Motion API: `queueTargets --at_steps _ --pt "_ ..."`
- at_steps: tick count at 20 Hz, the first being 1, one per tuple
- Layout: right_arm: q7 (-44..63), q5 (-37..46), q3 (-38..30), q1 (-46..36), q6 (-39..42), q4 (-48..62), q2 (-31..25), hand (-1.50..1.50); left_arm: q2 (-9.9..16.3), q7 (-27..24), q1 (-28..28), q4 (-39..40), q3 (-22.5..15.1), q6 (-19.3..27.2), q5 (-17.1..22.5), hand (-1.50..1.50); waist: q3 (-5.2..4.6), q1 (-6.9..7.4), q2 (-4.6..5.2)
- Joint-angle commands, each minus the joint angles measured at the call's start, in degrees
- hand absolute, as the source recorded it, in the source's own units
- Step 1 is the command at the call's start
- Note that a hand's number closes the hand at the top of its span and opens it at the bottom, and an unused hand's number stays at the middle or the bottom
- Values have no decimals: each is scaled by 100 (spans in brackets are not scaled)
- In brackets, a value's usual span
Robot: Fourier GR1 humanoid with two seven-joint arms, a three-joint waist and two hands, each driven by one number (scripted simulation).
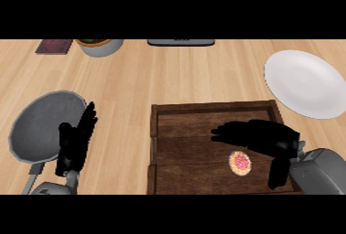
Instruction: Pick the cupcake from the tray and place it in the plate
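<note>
Light wood tabletop [202, 73] carries one dark wooden tray [202, 114], one white plate [304, 84] and one grey pan [40, 125]. You see one cupcake [240, 162] in the tray, beneath the right hand [260, 135], fingers relaxed, holding nothing. Left hand [76, 139] rests open beside the pan.
</note>
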Motion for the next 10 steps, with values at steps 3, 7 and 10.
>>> queueTargets --at_steps 3,7,10 --pt "-498 559 43 -44 -224 784 354 -150 -202 -238 170 113 205 -139 -177 0 0 17 6" --pt "-384 735 1 306 -48 295 350 -150 -30 -213 93 308 612 -636 -13 0 -1 -8 1" --pt "-104 766 -9 422 188 -102 492 -150 -351 132 -386 422 505 -387 -298 0 -2 -37 -2"
